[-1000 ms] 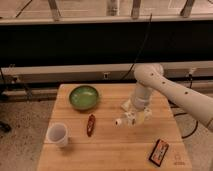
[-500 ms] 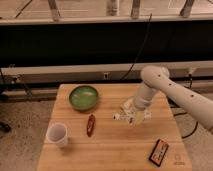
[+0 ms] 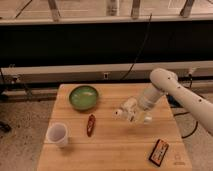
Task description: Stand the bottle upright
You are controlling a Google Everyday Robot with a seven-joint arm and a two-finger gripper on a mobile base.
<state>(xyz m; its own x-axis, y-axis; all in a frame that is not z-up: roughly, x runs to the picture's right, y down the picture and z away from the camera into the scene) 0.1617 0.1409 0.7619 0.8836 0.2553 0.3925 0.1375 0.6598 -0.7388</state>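
Observation:
The bottle is a small clear one with a white cap. It lies roughly sideways, cap towards the left, just above the middle of the wooden table. My gripper reaches in from the right on the white arm and is shut on the bottle's body, holding it tilted a little above the tabletop. The bottle's lower part is hidden by the gripper.
A green bowl sits at the table's back left. A white cup stands at the front left. A thin red-brown object lies left of the gripper. A dark packet lies at the front right corner.
The gripper with the bottle has turned, staying at about the same spot.

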